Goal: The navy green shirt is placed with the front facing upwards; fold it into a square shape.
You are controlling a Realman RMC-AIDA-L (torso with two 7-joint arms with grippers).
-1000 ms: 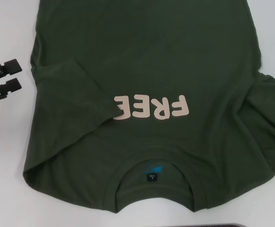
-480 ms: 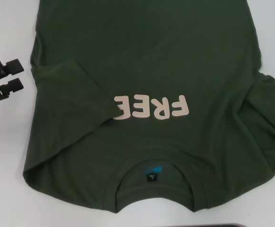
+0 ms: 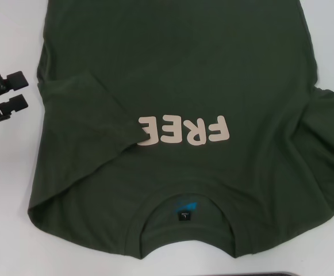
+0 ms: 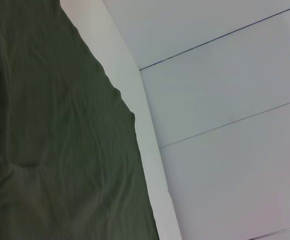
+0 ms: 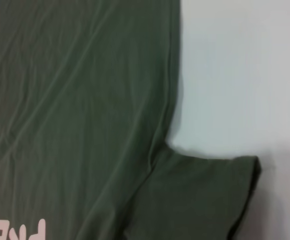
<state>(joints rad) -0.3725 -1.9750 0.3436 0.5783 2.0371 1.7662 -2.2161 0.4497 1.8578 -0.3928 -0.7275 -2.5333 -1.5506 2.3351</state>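
The navy green shirt [image 3: 178,75] lies flat on the white table [image 3: 6,201], front up, its collar and black neck label [image 3: 184,215] toward me. Pink "FREE" lettering [image 3: 184,130] shows on the chest. The sleeve on my left side [image 3: 86,121] is folded inward over the body and covers the end of the lettering. The other sleeve [image 3: 327,149] lies spread out at the right. My left gripper [image 3: 23,91] hovers open above the table just beside the shirt's left edge, holding nothing. In the right wrist view the shirt [image 5: 75,100] and its spread sleeve [image 5: 204,195] appear. No right gripper shows anywhere.
The left wrist view shows the shirt's edge [image 4: 50,140] near the table's rim [image 4: 145,150], with pale floor tiles [image 4: 224,125] beyond. A dark strip [image 3: 264,274] sits at the table's near edge. Bare table lies left and right of the shirt.
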